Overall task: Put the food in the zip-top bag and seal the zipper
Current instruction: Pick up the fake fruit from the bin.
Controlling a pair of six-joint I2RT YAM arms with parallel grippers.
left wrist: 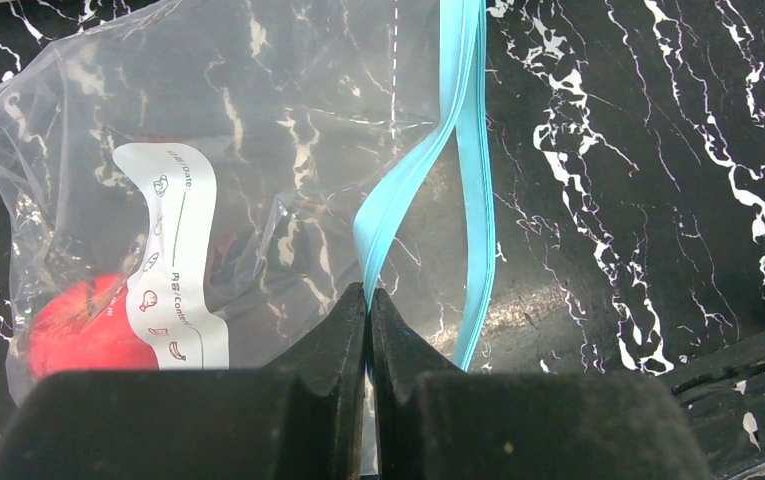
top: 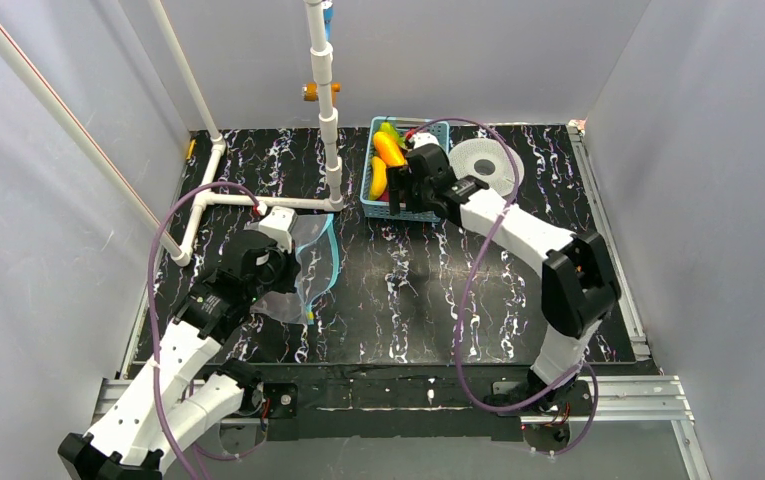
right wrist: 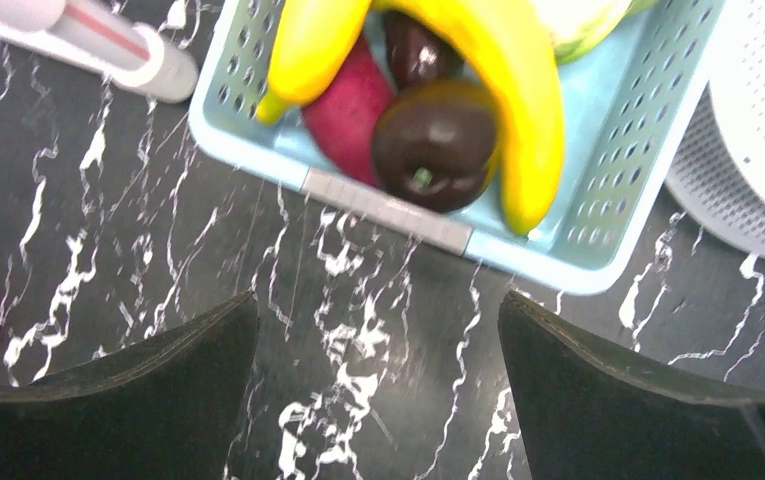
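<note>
The left gripper [left wrist: 369, 300] is clenched on the blue zipper [left wrist: 463, 60] of the clear bag [left wrist: 258, 130], which lies on the counter [left wrist: 638, 200] with a red apple [left wrist: 83, 335] inside, while the right gripper [right wrist: 378, 310] hangs spread wide beside the basket [right wrist: 608, 170] of bananas [right wrist: 518, 90].

One camera looks down on the whole table [top: 408, 280]; wrist cameras look closely at its bag [left wrist: 258, 150] and basket [right wrist: 598, 200].

Apple [left wrist: 83, 330] in bag [left wrist: 258, 150] at left; banana [right wrist: 518, 100] in basket [right wrist: 608, 170] at back
</note>
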